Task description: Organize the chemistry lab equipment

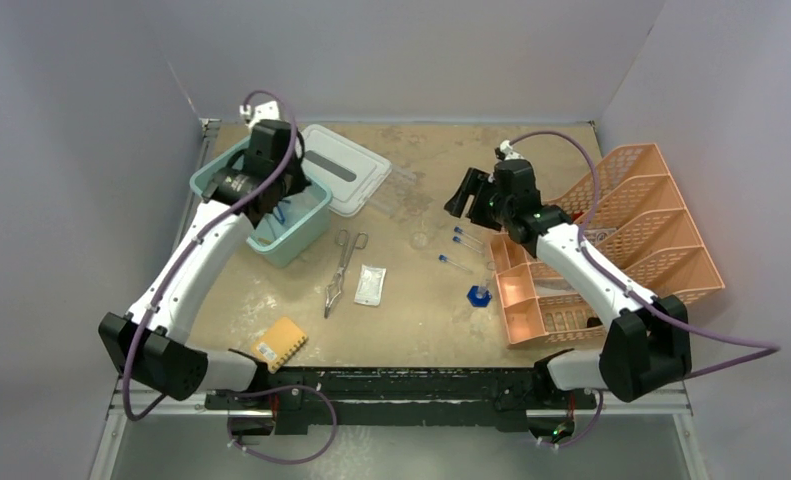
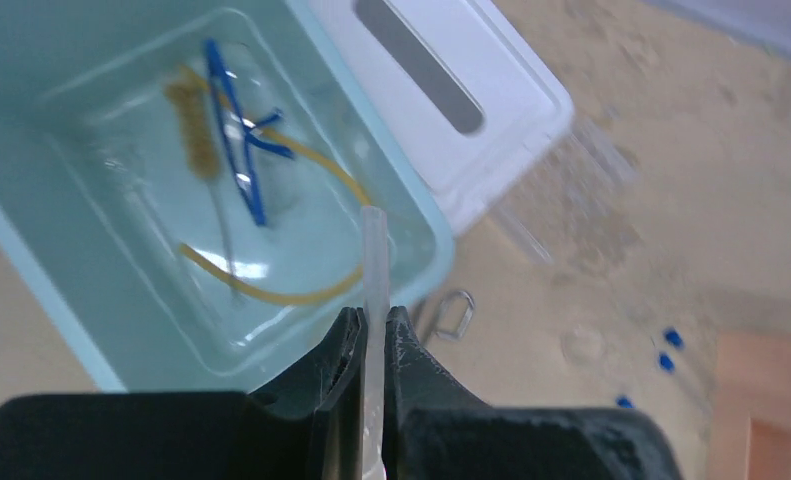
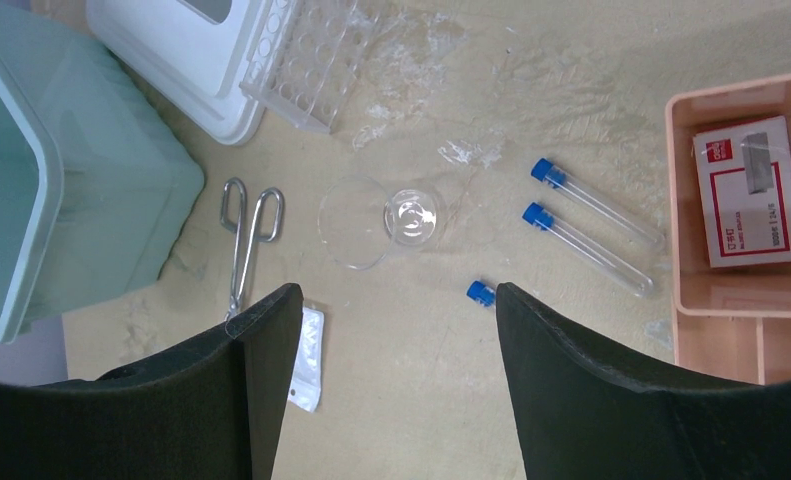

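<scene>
Top external camera is looking steeply down from above and behind the arm bases, taking in the whole table (image 1: 421, 330). Left wrist camera is sitting close over the teal bin (image 2: 71, 40), right wrist camera is hanging lower over mid-table, both facing down. Both wrist views are sharing the white lid (image 2: 491, 110), scissors (image 3: 241, 240) and blue-capped tubes (image 3: 591, 225).

Clear blue-capped test tubes (image 3: 601, 205) lie flat; metal scissor-tongs (image 3: 241, 260) lie closed beside a white packet (image 3: 311, 360); blue-rimmed safety glasses (image 2: 236, 140) and tan rubber tubing (image 2: 271, 295) sit in the teal plastic bin (image 2: 31, 270); a clear slender tube (image 2: 373, 260) is pinched above it.
</scene>
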